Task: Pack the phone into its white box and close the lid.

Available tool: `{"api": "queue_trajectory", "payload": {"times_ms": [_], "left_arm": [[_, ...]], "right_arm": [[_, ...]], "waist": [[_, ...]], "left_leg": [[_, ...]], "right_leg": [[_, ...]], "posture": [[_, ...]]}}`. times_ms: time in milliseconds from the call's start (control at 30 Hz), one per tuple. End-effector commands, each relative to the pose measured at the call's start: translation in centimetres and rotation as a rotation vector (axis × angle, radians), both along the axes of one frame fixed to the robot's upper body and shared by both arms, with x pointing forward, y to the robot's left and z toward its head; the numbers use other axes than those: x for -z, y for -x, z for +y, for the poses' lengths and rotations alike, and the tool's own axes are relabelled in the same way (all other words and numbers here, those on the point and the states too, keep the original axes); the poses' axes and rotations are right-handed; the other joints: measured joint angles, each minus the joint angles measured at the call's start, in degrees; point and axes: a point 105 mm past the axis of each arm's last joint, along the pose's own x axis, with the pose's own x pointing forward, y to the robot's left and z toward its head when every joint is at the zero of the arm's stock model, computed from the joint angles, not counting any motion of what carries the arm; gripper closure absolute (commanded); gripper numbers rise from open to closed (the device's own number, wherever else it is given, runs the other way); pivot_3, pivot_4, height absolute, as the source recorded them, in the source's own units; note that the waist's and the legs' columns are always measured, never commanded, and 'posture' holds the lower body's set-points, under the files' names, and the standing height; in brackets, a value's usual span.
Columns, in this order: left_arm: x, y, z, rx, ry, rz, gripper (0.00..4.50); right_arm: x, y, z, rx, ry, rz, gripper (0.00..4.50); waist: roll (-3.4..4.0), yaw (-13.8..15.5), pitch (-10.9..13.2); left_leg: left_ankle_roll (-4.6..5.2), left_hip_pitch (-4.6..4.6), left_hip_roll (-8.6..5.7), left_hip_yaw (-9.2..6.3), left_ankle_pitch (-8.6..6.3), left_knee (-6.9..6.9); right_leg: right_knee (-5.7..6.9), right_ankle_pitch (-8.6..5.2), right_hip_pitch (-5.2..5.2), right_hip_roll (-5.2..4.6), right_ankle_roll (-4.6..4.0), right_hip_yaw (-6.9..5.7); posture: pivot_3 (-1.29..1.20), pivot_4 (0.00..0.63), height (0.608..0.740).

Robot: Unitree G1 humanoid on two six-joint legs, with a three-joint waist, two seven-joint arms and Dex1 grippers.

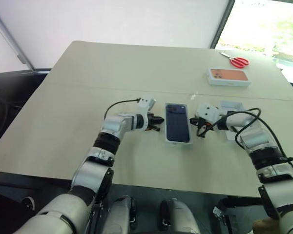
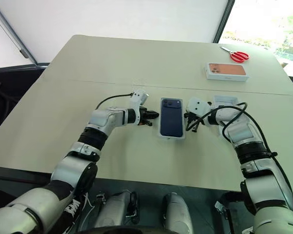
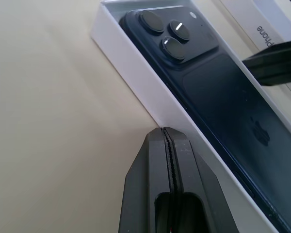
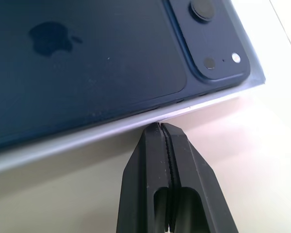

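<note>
From the head views I saw the phone (image 1: 178, 123) lying camera-side up in the white box (image 1: 166, 139) at frame centre, one gripper on each side. The left gripper (image 3: 167, 133) had its fingers pressed together, empty, tips against the box's smooth cardboard wall; the right gripper (image 4: 159, 127) likewise. Upper right on the beige counter (image 1: 63, 122): one pink-orange printed box (image 1: 228, 76) and one red-handled scissors (image 1: 237, 60).

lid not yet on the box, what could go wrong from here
1. Both claws, left and right, are shut and press the open box from opposite sides; uneven pushing could skew or slide it on the table.
2. In the left wrist view the box is still open, so the phone in it is not covered yet.
</note>
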Motion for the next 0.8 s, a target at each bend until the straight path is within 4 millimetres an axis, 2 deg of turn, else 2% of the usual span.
{"api": "queue_trajectory", "payload": {"times_ms": [33,133,233,467,700,800], "left_arm": [[-1.8,0.5,-3.6,0.098,0.047,-0.047,4.46],[-1.8,0.7,-4.4,0.124,0.051,-0.048,4.46],[-1.5,0.6,-4.7,0.137,0.023,-0.072,4.46],[-1.7,-0.3,-4.2,0.102,0.011,-0.104,4.46],[-2.4,-1.0,-3.3,0.088,0.038,-0.135,4.46],[-2.6,-0.5,-3.1,0.142,0.052,-0.128,4.46]], "right_arm": [[-0.8,0.0,-1.3,0.02,0.016,-0.026,4.48],[-0.6,0.2,-2.4,0.034,0.051,-0.03,4.48],[-0.3,0.7,-2.7,0.033,0.054,-0.011,4.48],[0.4,1.3,-3.2,0.047,0.077,-0.009,4.48],[0.2,1.0,-3.7,0.062,0.101,-0.027,4.48],[0.0,0.8,-3.5,0.054,0.102,-0.04,4.48]], "waist": [[0.0,0.24,0.0],[0.0,0.16,0.01],[0.0,0.0,0.01],[0.0,0.08,0.01],[0.0,-0.08,0.01],[0.0,-0.29,0.01]], "left_leg": [[0.01,-0.03,0.0,0.0,-0.01,0.02],[0.09,-0.18,0.01,0.0,-0.05,0.13],[0.11,-0.23,0.04,0.0,-0.06,0.18],[0.13,-0.24,0.13,-0.03,-0.08,0.25],[0.14,-0.24,0.14,-0.03,-0.08,0.27],[0.14,-0.25,0.14,-0.03,-0.08,0.28]], "right_leg": [[0.0,0.0,-0.02,0.0,0.0,-0.01],[0.0,0.0,-0.12,0.0,0.0,-0.02],[0.01,0.0,-0.16,0.01,0.01,-0.05],[0.02,0.0,-0.14,0.05,0.01,-0.12],[0.03,0.0,-0.14,0.06,0.01,-0.13],[0.04,0.0,-0.14,0.07,0.01,-0.13]], "posture": [[0.0,0.15,0.74],[0.0,0.15,0.74],[0.0,0.15,0.74],[0.0,0.15,0.74],[0.0,0.15,0.74],[0.0,0.15,0.74]]}}
